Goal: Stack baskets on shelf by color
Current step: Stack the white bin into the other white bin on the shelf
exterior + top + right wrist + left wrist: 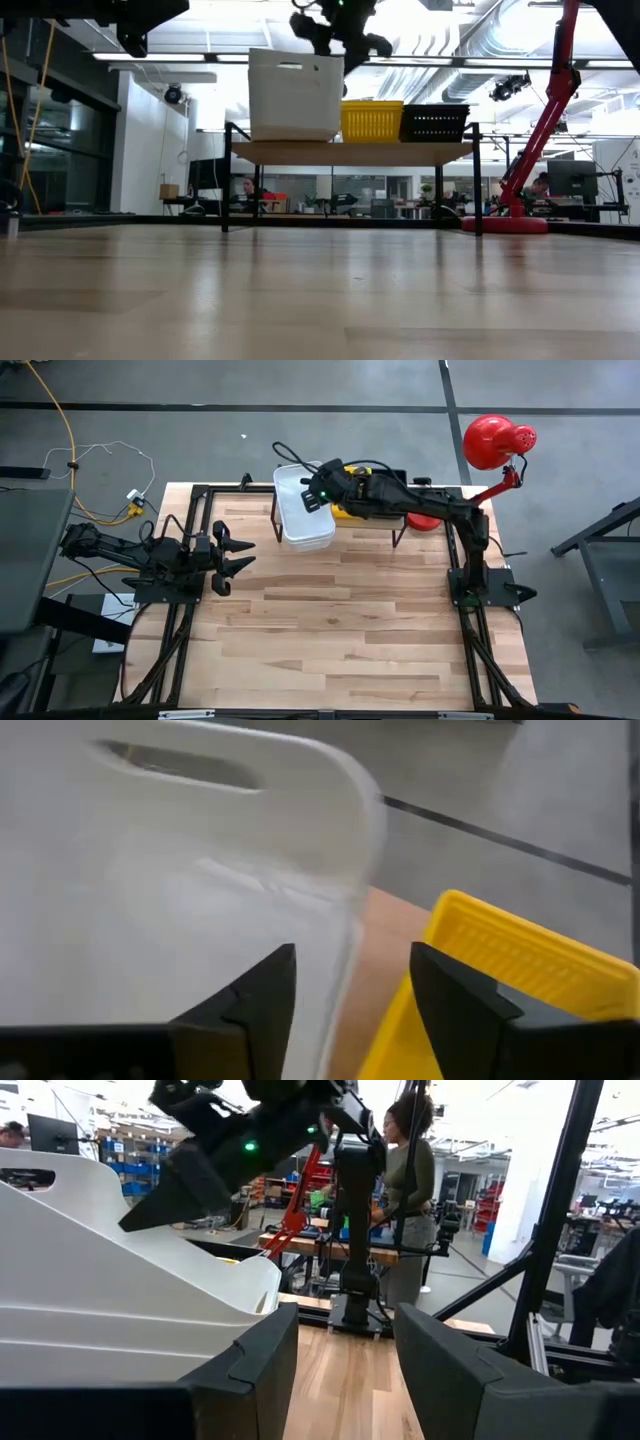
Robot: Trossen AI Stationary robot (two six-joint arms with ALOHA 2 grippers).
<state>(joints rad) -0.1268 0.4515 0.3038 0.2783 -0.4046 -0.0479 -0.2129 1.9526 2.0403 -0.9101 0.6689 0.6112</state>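
Baskets (296, 95): white stack sitting on shelf (350, 152) left end, yellow (372, 121) and black (434, 123) alongside, grouping by colour. Right gripper (312, 495) hovering over white stack, fingers spread, holding nothing. Left gripper (236, 556) idling open at table's left edge.

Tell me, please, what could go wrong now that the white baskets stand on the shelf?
1. The white basket stack stands much taller than the yellow basket and sits at the end of the shelf; a bump might tip it off.
2. The right tool, open, hangs just over the stack's rim; pulling away sideways could catch the rim and drag the stack.
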